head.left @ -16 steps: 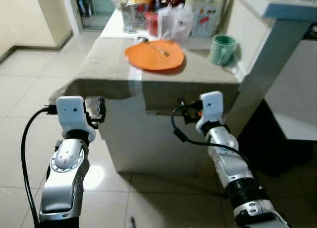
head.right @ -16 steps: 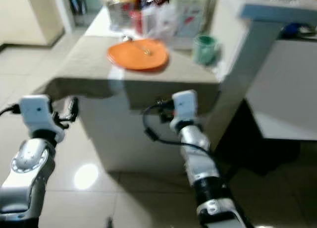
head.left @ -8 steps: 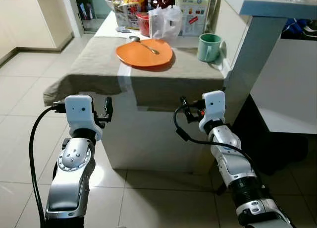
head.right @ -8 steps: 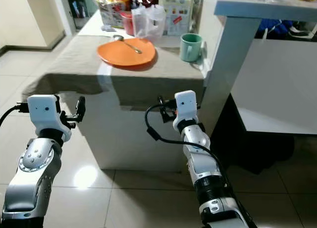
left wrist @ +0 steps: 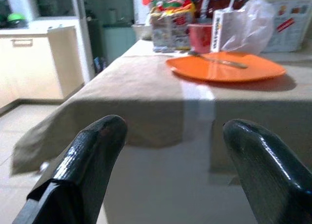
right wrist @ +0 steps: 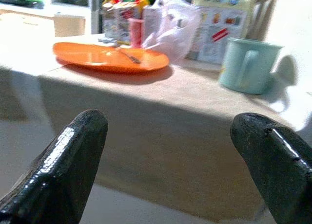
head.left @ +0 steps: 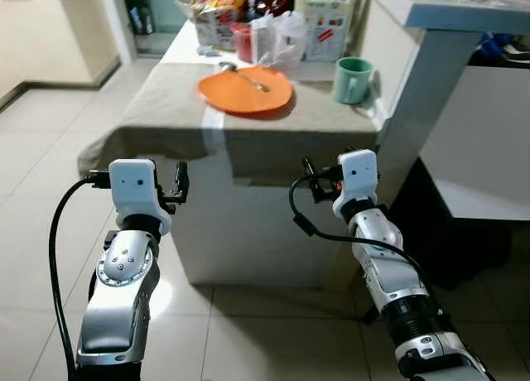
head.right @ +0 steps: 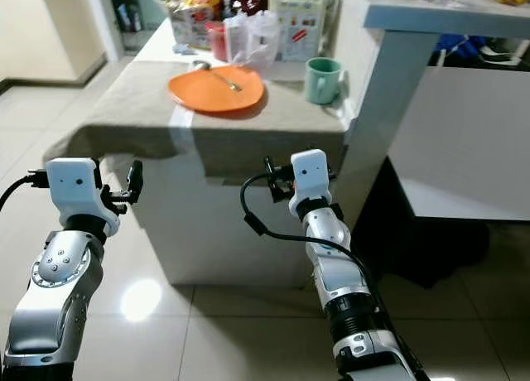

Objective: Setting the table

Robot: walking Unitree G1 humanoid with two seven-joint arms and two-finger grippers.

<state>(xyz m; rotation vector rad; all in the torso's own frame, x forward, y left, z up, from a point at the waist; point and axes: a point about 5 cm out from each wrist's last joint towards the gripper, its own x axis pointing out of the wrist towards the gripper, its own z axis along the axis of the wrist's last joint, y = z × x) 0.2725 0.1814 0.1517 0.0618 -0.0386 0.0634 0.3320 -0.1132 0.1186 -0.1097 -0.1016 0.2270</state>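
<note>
An orange plate (head.left: 245,91) with a spoon (head.left: 248,79) lying across it sits on the table's beige cloth (head.left: 174,108). To the plate's right stands a green mug (head.left: 354,79), handle facing me. Both arms are raised in front of the table's near edge, about level with the tabletop. My left gripper (head.left: 177,185) is open and holds nothing; the left wrist view looks between its fingers (left wrist: 83,160) at the plate (left wrist: 226,68). On the other side, my right gripper (head.left: 313,180) is also open and holds nothing, with the plate (right wrist: 109,57) and mug (right wrist: 247,65) ahead of it.
Snack packs, a red cup, a plastic bag (head.left: 277,37) and a carton (head.left: 327,21) crowd the table's far end. A white counter with a slanted pillar (head.left: 422,91) rises close on the right. Tiled floor (head.left: 50,149) stretches left toward cream cabinets.
The head view has shifted and steadied after the blur a second ago. Both arms hold about the same raised pose, and both grippers remain open with nothing held.
</note>
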